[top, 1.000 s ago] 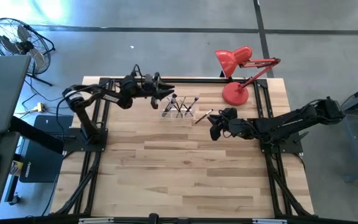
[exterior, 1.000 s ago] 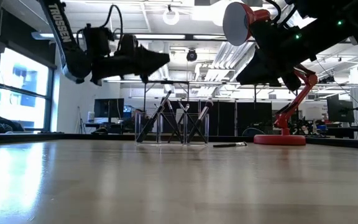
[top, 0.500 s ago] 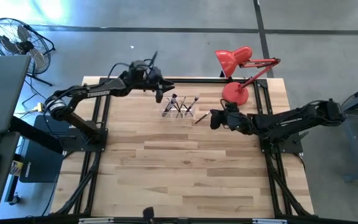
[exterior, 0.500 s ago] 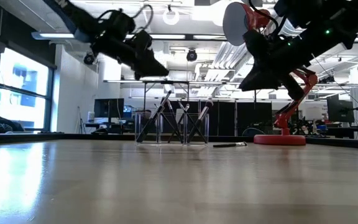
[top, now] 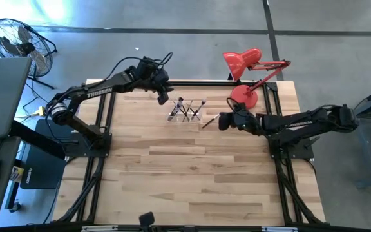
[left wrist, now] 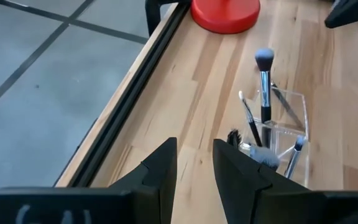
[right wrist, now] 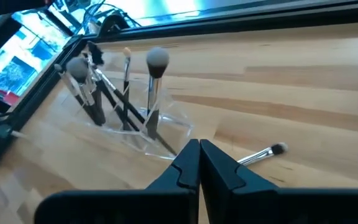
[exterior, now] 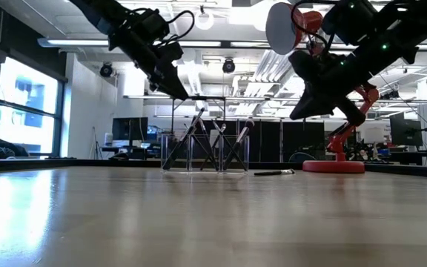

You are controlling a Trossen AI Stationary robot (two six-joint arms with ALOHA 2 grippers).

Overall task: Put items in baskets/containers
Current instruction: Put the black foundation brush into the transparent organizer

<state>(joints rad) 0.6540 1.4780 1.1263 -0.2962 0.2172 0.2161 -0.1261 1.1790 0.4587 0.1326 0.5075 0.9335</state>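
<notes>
With most brushes already in the holder (top: 186,112), the right gripper (right wrist: 197,163), jaws shut and empty, hovers near the last brush (right wrist: 261,154) and must reopen to take it, while the left gripper (left wrist: 192,163) waits part-open and empty by the holder.

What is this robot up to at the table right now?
It is sorting makeup brushes into a clear holder near the table's far edge. Several brushes already stand in it, and one brush lies on the wood beside it. The right pincer hangs shut and empty just above that loose brush. The left pincer, also empty, hovers by the holder's other side. A red lamp stands nearby.
</notes>
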